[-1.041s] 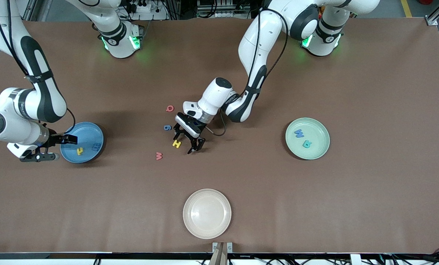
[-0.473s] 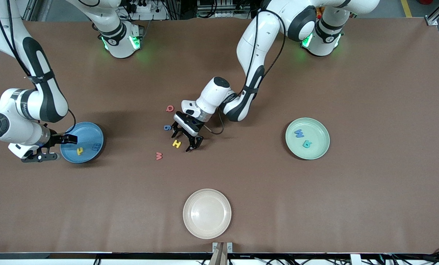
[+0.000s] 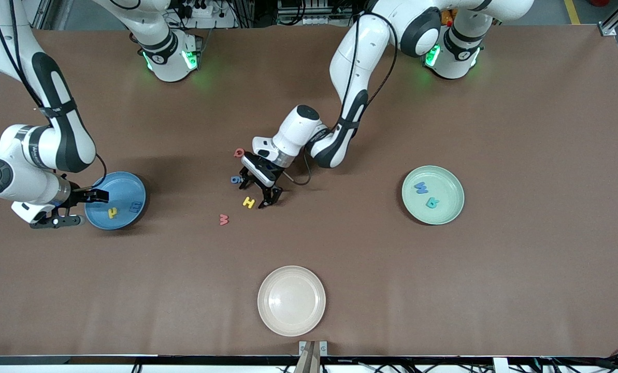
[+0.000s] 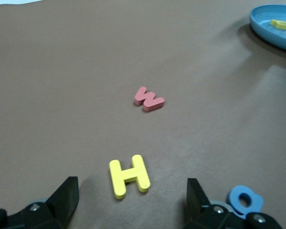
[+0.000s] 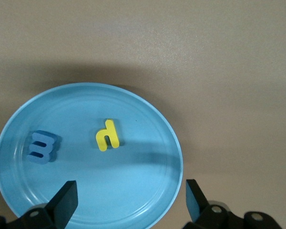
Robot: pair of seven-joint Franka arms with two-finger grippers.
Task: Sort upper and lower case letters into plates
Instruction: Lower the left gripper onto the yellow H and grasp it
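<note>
Left pincer (image 3: pixel 261 195) close to the yellow H (image 3: pixel 248 202), jaws apart.

Nearest the front camera sits the cream plate (image 3: pixel 291 300), with nothing in it. Farther up the counter (image 3: pixel 495 269) lie the loose letters: red w (image 3: pixel 224 219), the H, blue g (image 3: pixel 235 180), red a (image 3: pixel 239 152). The green plate (image 3: pixel 432 195) holds two letters; the blue plate (image 3: pixel 114 200) holds a yellow h (image 5: pixel 107 135) and a blue one. The right pincer (image 3: pixel 70 208) waits over the blue plate's edge, jaws apart. The H looks light, flat and maybe soft, so I would pinch its two long sides. The left wrist view shows the H (image 4: pixel 128 176) lying just ahead of the jaws; the front view shows all of it too.
</note>
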